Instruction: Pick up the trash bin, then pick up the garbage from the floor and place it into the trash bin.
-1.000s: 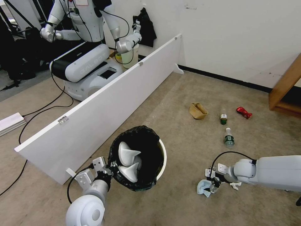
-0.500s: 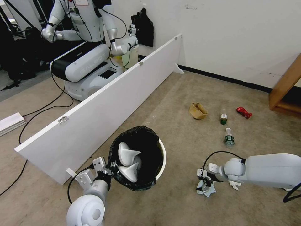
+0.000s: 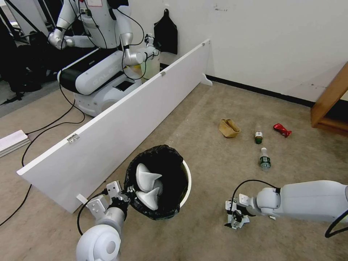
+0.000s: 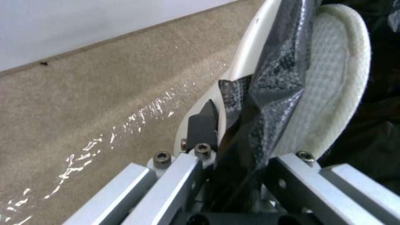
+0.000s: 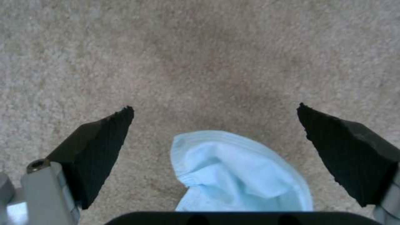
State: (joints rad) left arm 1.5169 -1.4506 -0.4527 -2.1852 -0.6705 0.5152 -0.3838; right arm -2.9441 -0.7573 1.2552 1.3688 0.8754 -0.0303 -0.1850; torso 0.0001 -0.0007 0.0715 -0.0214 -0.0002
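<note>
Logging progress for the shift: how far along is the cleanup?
Done: left gripper grips the trash bin rim; two slippers inside. In hand: right gripper open around the blue mask. Left: paper bag, two bottles, red wrapper.

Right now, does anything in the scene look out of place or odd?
Yes: garbage lies scattered on the carpet: a tan paper bag, two bottles on their sides, a crushed red wrapper.
</note>
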